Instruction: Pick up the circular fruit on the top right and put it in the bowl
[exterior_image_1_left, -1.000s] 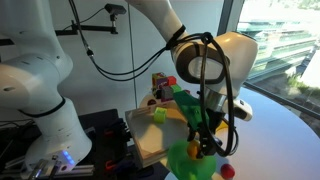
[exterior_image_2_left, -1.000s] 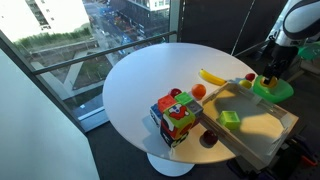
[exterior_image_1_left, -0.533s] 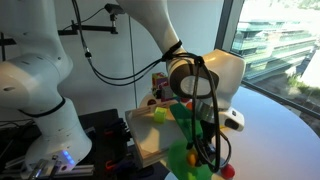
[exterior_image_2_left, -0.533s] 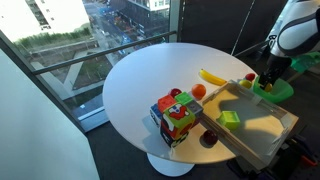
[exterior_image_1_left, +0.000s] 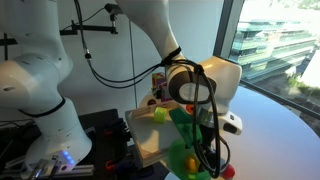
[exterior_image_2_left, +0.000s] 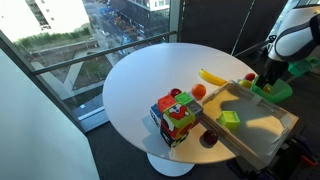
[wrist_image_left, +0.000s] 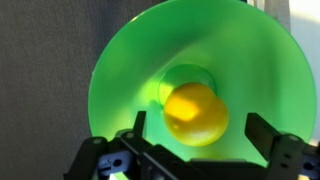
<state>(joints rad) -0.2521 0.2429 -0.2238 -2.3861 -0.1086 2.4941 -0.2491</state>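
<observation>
Black gripper, wrist view: jaws stood wide apart and held nothing, with a clear gap between each finger and the fruit. Contents: circular fruit, small, round, with glossy orange-yellow skin and a pale highlight, lying loose at the bottom centre of the bowl. Vessel: bright lime-green plastic, round, far wider than the fruit. In an exterior view, a beige tray and a yellow banana lay nearby on the table.
</observation>
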